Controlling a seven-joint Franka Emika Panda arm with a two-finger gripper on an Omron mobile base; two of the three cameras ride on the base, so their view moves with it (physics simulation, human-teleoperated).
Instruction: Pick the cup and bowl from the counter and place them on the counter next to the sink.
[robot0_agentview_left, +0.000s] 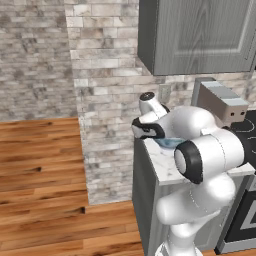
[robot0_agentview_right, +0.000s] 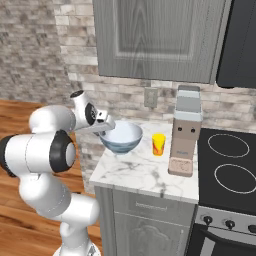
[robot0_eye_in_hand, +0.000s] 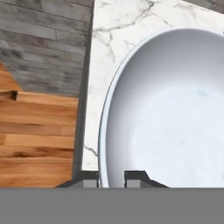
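Note:
The light-blue bowl (robot0_agentview_right: 121, 136) with its pale inside (robot0_eye_in_hand: 175, 118) is at the left end of the marble counter (robot0_agentview_right: 145, 175). My gripper (robot0_agentview_right: 106, 126) reaches in from the left, and its jaws are shut on the bowl's near-left rim (robot0_eye_in_hand: 103, 144), one fingertip inside and one outside. In the hand view the gripper (robot0_eye_in_hand: 111, 178) straddles that rim. I cannot tell whether the bowl rests on the counter or hangs just above it. The small yellow cup (robot0_agentview_right: 158, 144) stands upright just right of the bowl, untouched. The sink is out of view.
A tall grey coffee machine (robot0_agentview_right: 186, 131) stands right of the cup, with a black stove top (robot0_agentview_right: 230, 170) beyond it. Grey wall cabinets (robot0_agentview_right: 155, 40) hang overhead. The counter's left edge drops to wood floor (robot0_eye_in_hand: 35, 140). A brick wall (robot0_agentview_left: 105, 100) runs behind.

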